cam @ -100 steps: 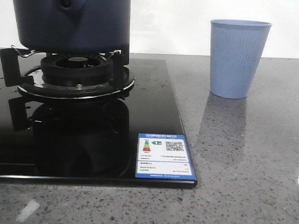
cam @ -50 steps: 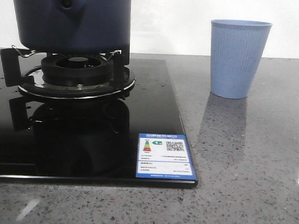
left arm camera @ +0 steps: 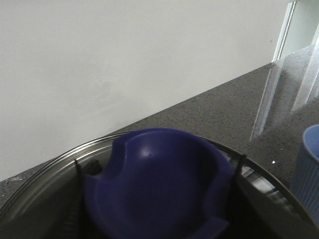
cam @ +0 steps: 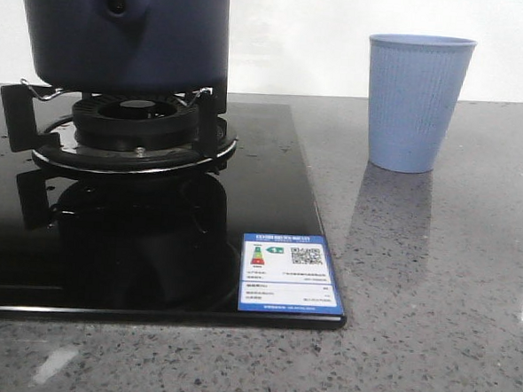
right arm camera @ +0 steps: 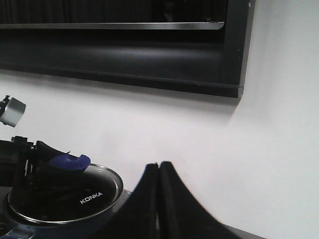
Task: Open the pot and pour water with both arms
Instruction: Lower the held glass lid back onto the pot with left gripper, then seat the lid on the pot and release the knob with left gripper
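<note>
The pot [cam: 125, 32] sat on the burner [cam: 128, 130] at upper left of the front view, glass lid [right arm camera: 62, 196] on. My left claw gripped the lid's blue knob [left arm camera: 157, 184]; my right claw [right arm camera: 159, 199] stayed clenched on nothing. Step 1, I judged: lift straight up next.

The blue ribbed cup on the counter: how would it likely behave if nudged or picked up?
The cup looks thin-walled, so it is probably light. It is tall and narrows toward its base, so a push near the rim may tip it. On the glossy countertop it may slide; its ribs should aid grip.
</note>
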Controlling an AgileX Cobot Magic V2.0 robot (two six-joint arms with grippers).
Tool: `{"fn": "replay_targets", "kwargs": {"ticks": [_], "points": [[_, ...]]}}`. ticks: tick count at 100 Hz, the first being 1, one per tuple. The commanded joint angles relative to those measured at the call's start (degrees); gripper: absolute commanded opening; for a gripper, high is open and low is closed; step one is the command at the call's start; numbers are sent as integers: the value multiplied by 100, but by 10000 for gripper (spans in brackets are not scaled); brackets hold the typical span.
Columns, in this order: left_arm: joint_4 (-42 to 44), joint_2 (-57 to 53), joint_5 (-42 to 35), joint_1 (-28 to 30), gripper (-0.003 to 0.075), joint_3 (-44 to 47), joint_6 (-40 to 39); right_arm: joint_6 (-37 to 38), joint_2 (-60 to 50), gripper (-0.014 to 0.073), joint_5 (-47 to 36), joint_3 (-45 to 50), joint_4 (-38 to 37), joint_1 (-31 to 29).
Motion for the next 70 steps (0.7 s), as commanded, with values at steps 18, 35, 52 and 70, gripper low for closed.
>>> {"fn": "replay_targets", "kwargs": {"ticks": [18,35,52,70], "points": [[-317,-468,-414,-23,421,-218,-8,23,-34,-68,-161,44,16,-1],[-327,-574,-521,-23,421,-184,-67,23,-34,-68,-161,63,16,-1],[-327,-574,-254,-23,421,-111,-80,23,-34,-68,-181,63,16,-1],[-327,-564,-256,-23,440,83,-222,23,-34,-68,-331,63,16,-1]]}}
